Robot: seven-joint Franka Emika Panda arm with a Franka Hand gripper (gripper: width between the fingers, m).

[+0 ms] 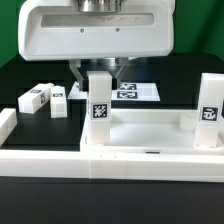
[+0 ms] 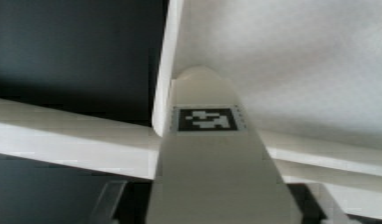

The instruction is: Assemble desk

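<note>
The white desk top [image 1: 150, 135] lies tray-like in the middle of the exterior view. An upright leg [image 1: 100, 100] with a black tag stands at its corner on the exterior view's left. My gripper [image 1: 98, 75] hangs straight above and is shut on this leg's upper end, one finger [image 1: 80, 72] on each side. In the wrist view the same leg [image 2: 214, 160] fills the gap between my gripper [image 2: 214, 196] jaws, its tagged end down at the top's corner [image 2: 294, 60]. A second leg [image 1: 208, 110] stands upright at the corner on the exterior view's right.
Two loose legs [image 1: 35, 97] [image 1: 58, 101] lie on the black table at the exterior view's left. The marker board [image 1: 138, 92] lies behind the desk top. A long white rail [image 1: 60, 160] runs along the front, with a short piece [image 1: 7, 125] at the left.
</note>
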